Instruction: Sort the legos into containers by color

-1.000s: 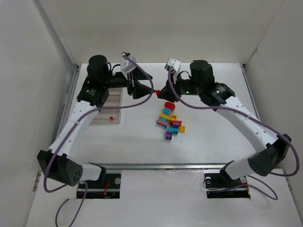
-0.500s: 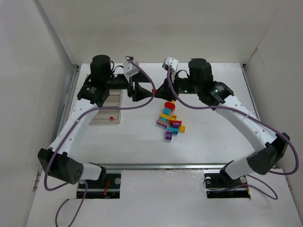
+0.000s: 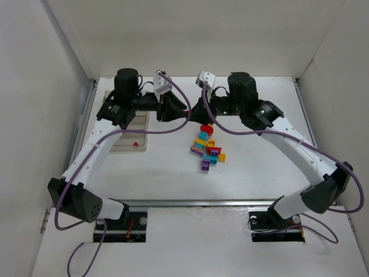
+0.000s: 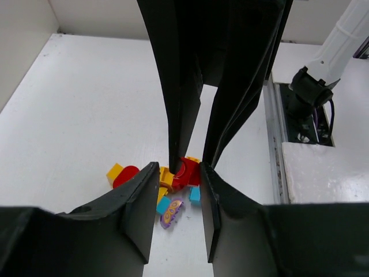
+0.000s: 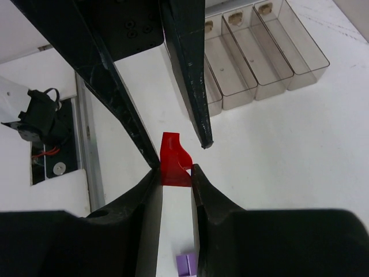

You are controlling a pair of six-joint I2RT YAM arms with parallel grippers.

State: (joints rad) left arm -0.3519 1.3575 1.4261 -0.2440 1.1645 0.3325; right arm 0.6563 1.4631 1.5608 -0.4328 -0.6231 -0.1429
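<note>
- Red brick (image 5: 173, 153) hangs over the table (image 3: 259, 167), near its far edge. The right gripper (image 5: 174, 173) pinches it tight to pass it across.
- Left gripper (image 4: 177, 173) has its fingers round the brick. I cannot tell if it grips.
- Box (image 5: 253, 69) sits by the left edge.

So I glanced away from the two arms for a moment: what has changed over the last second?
The left gripper moved toward the right gripper and narrowed its jaws around the red lego that the right one holds pinched; a full grip is unclear. The lego pile and the organizer stayed put.
</note>
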